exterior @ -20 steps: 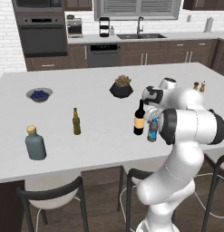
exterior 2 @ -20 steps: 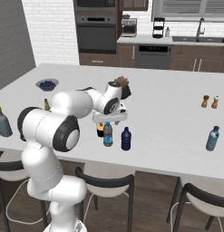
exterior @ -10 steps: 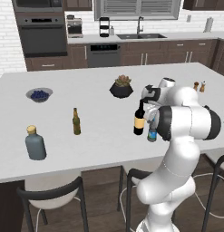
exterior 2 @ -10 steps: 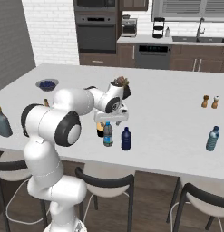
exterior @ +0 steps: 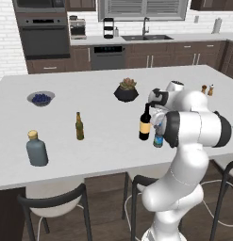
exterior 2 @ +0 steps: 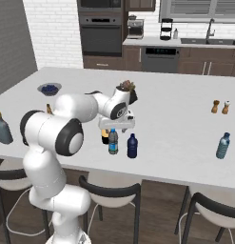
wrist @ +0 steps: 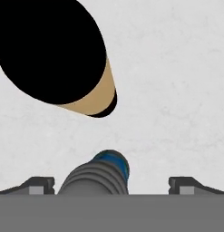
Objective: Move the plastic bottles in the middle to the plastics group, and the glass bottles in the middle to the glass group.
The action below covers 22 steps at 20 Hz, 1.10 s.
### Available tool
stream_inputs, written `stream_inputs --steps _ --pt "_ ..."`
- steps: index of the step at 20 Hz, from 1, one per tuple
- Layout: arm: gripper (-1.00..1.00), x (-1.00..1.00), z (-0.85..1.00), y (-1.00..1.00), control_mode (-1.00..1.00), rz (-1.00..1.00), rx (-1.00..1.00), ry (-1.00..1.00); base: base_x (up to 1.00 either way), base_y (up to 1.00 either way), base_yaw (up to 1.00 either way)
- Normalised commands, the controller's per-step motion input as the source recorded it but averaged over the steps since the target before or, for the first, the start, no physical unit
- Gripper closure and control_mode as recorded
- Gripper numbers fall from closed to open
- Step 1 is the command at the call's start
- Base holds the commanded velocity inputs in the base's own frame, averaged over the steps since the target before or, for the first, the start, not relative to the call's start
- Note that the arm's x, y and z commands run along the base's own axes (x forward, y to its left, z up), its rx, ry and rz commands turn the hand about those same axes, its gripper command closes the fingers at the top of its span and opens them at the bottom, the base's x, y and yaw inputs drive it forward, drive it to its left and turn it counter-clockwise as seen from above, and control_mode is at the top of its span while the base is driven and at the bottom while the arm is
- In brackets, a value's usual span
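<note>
Hand view: your gripper [wrist: 111, 183] has lowered, fingers spread wide and empty, straddling the water bottle [wrist: 100, 174]; wine bottle [wrist: 54, 54] just beyond.

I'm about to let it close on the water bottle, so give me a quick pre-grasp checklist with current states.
1. Gripper open: ok, fingertips spread wide.
2. Water bottle between the fingertips: ok, though closer to the left one in the hand view.
3. Bottle upright: ok.
4. Wine bottle apart from the fingers: ok, though close beside.
5. Height right for closing: cannot tell.
6. Plastics group bottle standing on the counter: ok.
</note>
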Motion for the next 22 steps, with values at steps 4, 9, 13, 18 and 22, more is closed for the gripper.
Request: stream_inputs --steps 4,9,13,18,22 --pt "-1.0 -0.02 -0.04 0.05 -1.0 -0.07 0.0 0.0 0.0 0.0 0.0" --pt "-1.0 0.0 -0.13 0.17 -1.0 -0.07 0.0 0.0 0.0 0.0 0.0" --pt "-1.0 0.0 -0.14 0.12 -1.0 -0.07 0.0 0.0 0.0 0.0 0.0" --pt "1.0 0.0 -0.14 0.02 -1.0 -0.07 0.0 0.05 0.0 0.0 0.0" --pt "1.0 -0.06 -0.17 0.0 -1.0 -0.1 0.0 0.11 0.0 0.0 0.0"
